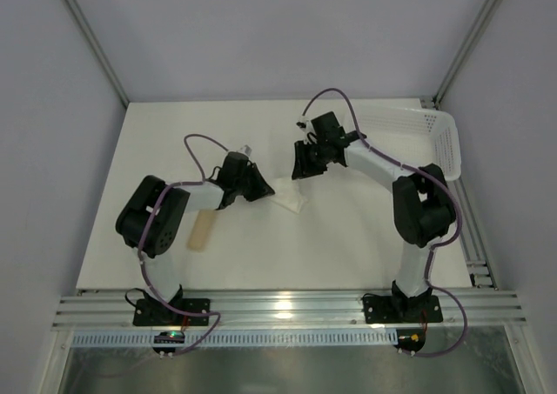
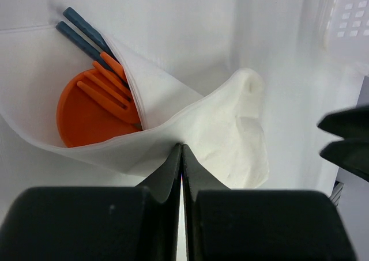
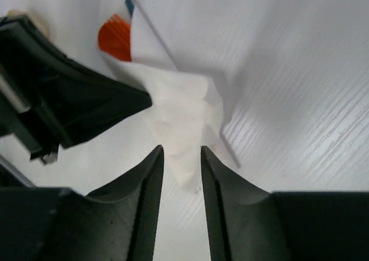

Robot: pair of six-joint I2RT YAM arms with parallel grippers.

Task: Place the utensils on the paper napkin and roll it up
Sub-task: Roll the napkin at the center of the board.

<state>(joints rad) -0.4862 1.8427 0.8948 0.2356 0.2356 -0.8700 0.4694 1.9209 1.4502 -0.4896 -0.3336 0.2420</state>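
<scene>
The paper napkin (image 2: 230, 134) lies folded over the utensils in a loose cone. In its open end show an orange spoon bowl (image 2: 81, 117), an orange fork (image 2: 106, 88) and two dark blue sticks (image 2: 81, 30). My left gripper (image 2: 181, 148) is shut, its tips pinching the napkin's folded edge. My right gripper (image 3: 181, 151) is open, and the napkin's crumpled tail (image 3: 184, 128) lies loose beyond its empty fingers. From above, the napkin (image 1: 291, 198) sits between the left gripper (image 1: 261, 188) and the right gripper (image 1: 300, 170).
A short beige piece (image 1: 202, 230) lies on the table (image 1: 348, 255) by the left arm. A white perforated basket (image 1: 409, 124) stands at the back right, behind the right arm. The two grippers are close together over the napkin.
</scene>
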